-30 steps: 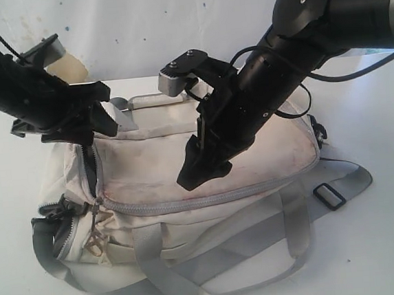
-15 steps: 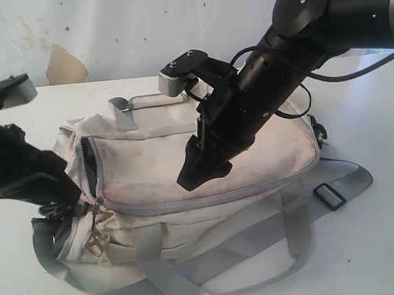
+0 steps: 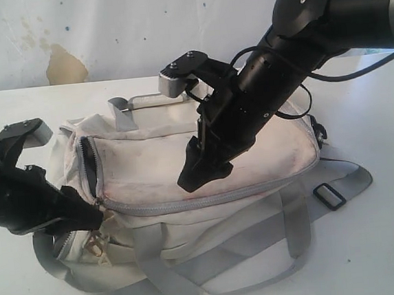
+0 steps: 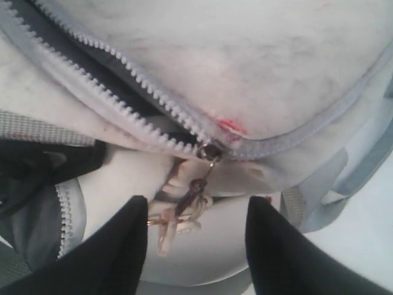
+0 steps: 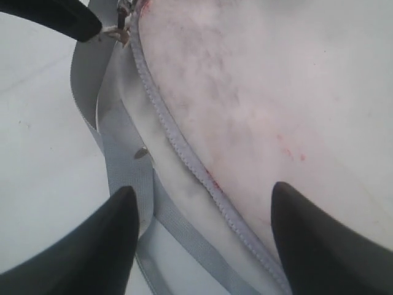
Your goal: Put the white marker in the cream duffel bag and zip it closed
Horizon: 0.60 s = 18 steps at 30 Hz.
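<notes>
The cream duffel bag [image 3: 150, 169] lies across the middle of the table, and its top zipper [image 3: 87, 164] gapes along the left end, showing dark lining. The zipper's slider [image 4: 210, 150] sits at the front left corner, with a corded pull [image 4: 184, 209] hanging from it. My left gripper [image 3: 85, 214] [image 4: 196, 230] is open at that corner; the pull dangles between its fingers, ungripped. My right gripper [image 3: 196, 172] [image 5: 202, 215] hovers open over the bag's top panel, above the closed stretch of zipper [image 5: 184, 153]. The white marker is out of view.
Grey carry straps [image 3: 227, 255] loop over the table in front of the bag. A black buckle [image 3: 329, 194] lies on the strap at the right. White table [image 3: 389, 255] surrounds the bag. A stained wall [image 3: 62, 62] stands behind.
My left arm has swung from above the bag's back left end down to its front left corner by the zipper slider. The right arm has not moved.
</notes>
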Motion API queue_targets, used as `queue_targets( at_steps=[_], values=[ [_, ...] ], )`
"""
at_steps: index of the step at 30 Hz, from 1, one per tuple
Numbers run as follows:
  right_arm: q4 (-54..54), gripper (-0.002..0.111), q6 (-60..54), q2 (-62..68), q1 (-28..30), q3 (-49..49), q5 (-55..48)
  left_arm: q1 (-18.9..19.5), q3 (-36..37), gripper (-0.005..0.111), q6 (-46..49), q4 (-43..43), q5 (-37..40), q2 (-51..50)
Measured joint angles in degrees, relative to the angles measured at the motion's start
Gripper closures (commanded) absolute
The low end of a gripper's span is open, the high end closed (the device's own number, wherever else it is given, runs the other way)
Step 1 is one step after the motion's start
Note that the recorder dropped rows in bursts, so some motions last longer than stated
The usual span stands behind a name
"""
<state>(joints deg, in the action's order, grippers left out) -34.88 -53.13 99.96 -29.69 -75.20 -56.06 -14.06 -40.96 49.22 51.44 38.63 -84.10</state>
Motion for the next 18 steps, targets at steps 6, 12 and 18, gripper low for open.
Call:
queue_targets(
  at_steps=[6,12,18],
  values=[
    [0.00,0.050,0.00,0.00,0.00,0.00,0.00,0.00,0.12,0.056,6.55,6.79,-0.73,-6.46],
    [0.00,0.050,0.00,0.00,0.00,0.00,-0.14,0.00,0.21,0.073,19.83,15.07,-0.73,-9.76],
    [0.00,0.050,0.00,0.00,0.00,0.00,-0.17,0.00,0.33,0.107,20.81,15.54,-0.96,-10.25]
  ],
)
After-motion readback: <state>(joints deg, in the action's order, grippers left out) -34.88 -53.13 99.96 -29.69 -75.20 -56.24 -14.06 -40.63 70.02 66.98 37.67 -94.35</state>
